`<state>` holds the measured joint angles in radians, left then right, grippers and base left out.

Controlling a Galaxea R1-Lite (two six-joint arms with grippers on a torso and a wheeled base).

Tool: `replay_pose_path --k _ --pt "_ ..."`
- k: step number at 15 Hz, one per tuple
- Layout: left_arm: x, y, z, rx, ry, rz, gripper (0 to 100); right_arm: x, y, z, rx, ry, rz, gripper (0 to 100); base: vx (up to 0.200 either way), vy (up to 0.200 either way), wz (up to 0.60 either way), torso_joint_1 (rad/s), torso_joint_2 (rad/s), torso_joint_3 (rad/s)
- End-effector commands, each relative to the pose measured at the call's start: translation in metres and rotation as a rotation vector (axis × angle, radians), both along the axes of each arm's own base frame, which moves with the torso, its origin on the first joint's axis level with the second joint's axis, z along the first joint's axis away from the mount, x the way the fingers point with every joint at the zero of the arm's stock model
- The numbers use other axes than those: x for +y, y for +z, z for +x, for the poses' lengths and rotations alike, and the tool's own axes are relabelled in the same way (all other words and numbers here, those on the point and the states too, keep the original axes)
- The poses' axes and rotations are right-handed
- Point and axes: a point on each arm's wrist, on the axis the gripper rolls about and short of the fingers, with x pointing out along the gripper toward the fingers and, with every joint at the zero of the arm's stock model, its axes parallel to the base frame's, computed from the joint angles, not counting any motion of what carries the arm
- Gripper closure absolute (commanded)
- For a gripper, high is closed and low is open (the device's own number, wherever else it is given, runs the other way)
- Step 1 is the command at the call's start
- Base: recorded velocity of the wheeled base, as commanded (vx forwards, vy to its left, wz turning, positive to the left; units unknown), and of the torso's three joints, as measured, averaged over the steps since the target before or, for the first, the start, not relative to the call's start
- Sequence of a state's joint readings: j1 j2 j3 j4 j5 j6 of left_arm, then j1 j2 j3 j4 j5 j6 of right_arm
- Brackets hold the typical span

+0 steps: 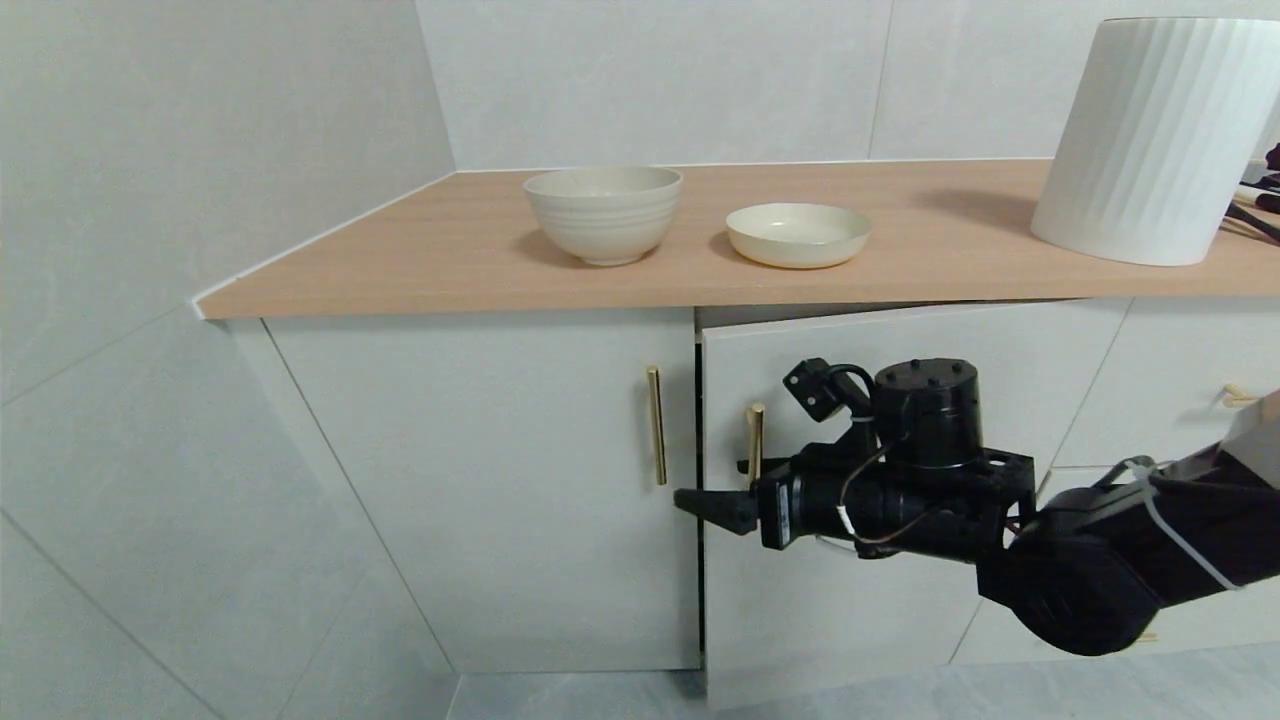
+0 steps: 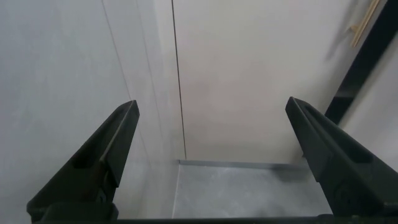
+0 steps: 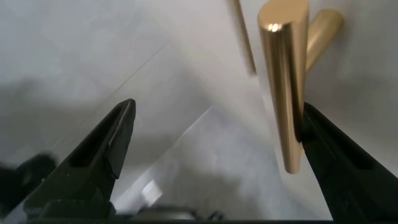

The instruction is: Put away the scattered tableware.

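You have pale tiled walls (image 1: pixel 200 150) meeting at a corner and a wooden tabletop (image 1: pixel 950 215) running along them. Below it, two white cabinet doors carry upright brass handles (image 1: pixel 655 425), and the right door (image 1: pixel 860 340) stands slightly ajar above a grey floor (image 1: pixel 900 690).

cream bowl (image 1: pixel 603 213), gold handle (image 1: pixel 655 425)

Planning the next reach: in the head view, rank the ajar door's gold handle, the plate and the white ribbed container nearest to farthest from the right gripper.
1. Gold handle, beside the right gripper, on the ajar door.
2. Plate, on the counter above.
3. White ribbed container, at the counter's far right.
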<state>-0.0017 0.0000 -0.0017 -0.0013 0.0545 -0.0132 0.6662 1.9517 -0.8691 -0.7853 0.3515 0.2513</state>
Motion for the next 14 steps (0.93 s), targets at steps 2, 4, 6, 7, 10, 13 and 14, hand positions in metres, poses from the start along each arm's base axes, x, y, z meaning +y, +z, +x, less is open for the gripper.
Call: replay_pose_path --k 2,4,6,7,10,13,14 --pt "0.000 0.000 0.000 0.000 0.001 0.001 0 -0.012 0.009 -0.038 0.014 0.067 0.001 0 0.000 0.000 0.00 0.000 0.00 0.000" --pt "0.000 0.000 0.000 0.001 -0.001 0.015 0 -0.018 0.013 -0.048 0.012 0.076 0.003 0 0.000 0.000 0.00 0.000 0.00 0.000" --pt "0.000 0.000 0.000 0.002 -0.002 0.042 0 -0.017 0.010 -0.050 0.028 0.112 0.004 0 0.000 0.000 0.00 0.000 0.00 0.000" --pt "0.000 0.000 0.000 0.002 -0.002 0.048 0 -0.020 0.006 -0.053 0.044 0.125 -0.003 0 0.000 0.000 0.00 0.000 0.00 0.000" --pt "-0.001 0.037 -0.012 -0.135 -0.048 0.053 0 -0.029 -0.004 -0.064 0.084 0.133 -0.030 0 0.000 0.000 0.00 0.000 0.00 0.000" --pt "-0.008 0.088 -0.009 0.012 -0.351 0.048 0 -0.038 -0.016 -0.076 0.070 0.144 -0.016 0 0.000 0.000 0.00 0.000 0.00 0.000" --pt "-0.010 0.106 0.010 0.089 -0.458 0.029 0 -0.038 -0.017 -0.080 0.064 0.155 -0.011 0 0.000 0.000 0.00 0.000 0.00 0.000"
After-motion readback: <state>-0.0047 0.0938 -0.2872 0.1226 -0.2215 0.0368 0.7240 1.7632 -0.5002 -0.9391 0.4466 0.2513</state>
